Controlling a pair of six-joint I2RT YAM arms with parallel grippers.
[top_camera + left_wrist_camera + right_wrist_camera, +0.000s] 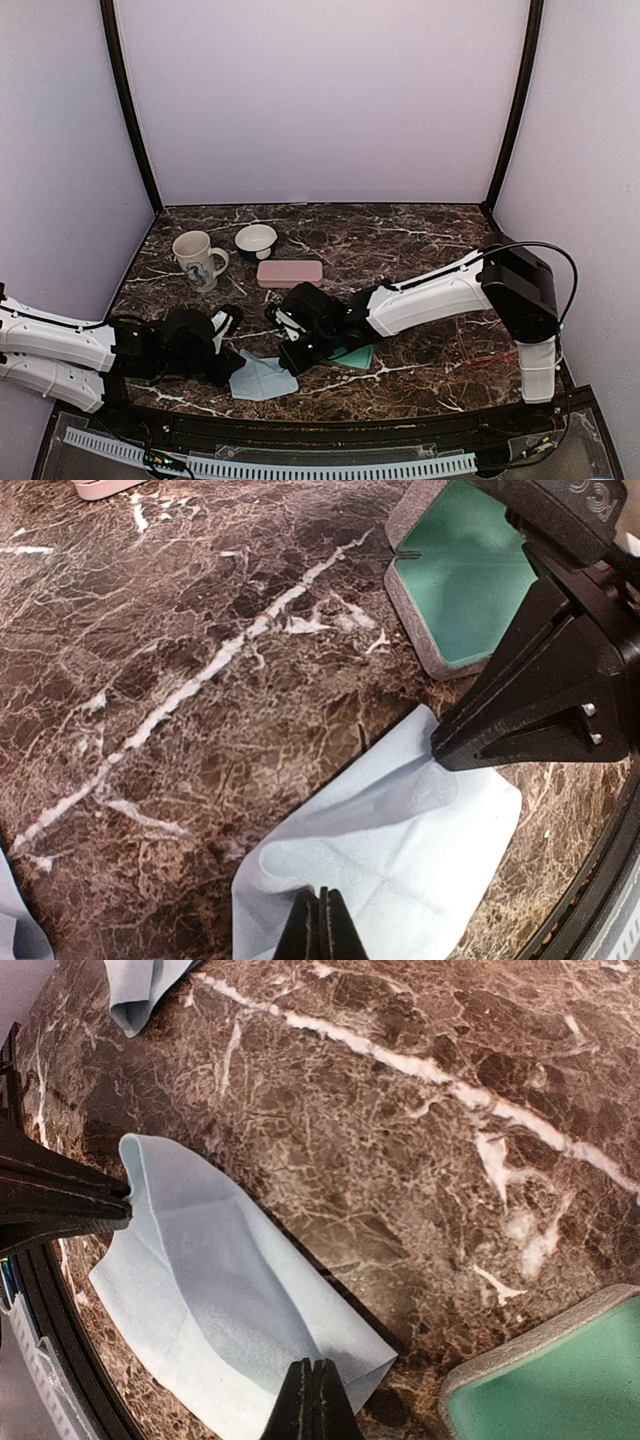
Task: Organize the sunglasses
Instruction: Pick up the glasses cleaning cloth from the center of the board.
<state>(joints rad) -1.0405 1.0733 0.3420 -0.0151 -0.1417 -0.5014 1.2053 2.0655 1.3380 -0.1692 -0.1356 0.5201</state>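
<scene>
Marble, dark brown and white-veined, makes up the surface point(400, 230). At 10 o'clock stand a cream mug point(200, 258) and a small white bowl point(256, 240), with a shut pink oblong case point(290, 273) just right of them.

Down at 7 o'clock, the left end effector point(320, 925) has its fingers pressed together on one edge of a light-blue square cloth point(262, 380), which it looks to be pinching. The right end effector point(312, 1400), also pressed together, nips the opposite edge. The cloth sags between them, with a shadow underneath.

Just right of it at 6 o'clock lies an open grey case with a green lining point(465, 575), nothing inside. A second blue cloth point(140, 990) peeks in beside the left arm.

At 4 o'clock a thin red streak could be the red-framed sunglasses point(492, 357), too small to be sure. The black pair I can't find.

My read is that this is the cloth-tidying step, with the glasses not yet cased. The next move calls for both arms to travel together, bringing one edge over the other without letting go.
</scene>
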